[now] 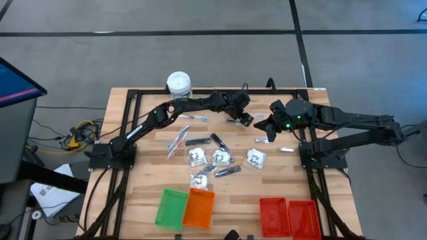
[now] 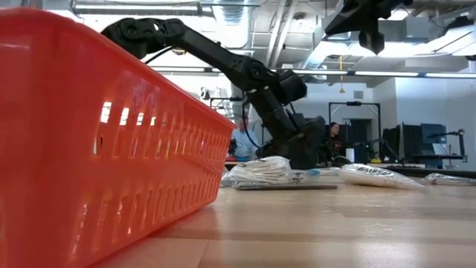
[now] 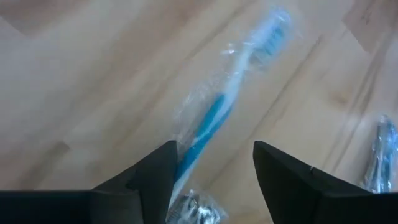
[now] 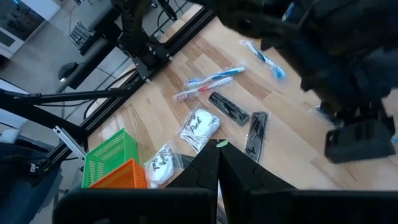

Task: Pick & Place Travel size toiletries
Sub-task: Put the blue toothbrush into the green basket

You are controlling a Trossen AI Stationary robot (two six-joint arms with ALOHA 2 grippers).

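Left wrist view shows the left hand [image 3: 211, 180] spread over a clear-wrapped blue toothbrush [image 3: 214, 115] lying diagonally mid-frame on the tabletop [image 3: 81, 81]; I'd centre the handle between the fingers before pinching, while the right hand [image 1: 267, 135], pressed together, waits centre-right in the high view.

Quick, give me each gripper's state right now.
Left gripper: open, fingers astride a wrapped blue toothbrush, not gripping it.
Right gripper: shut, empty, above the table.
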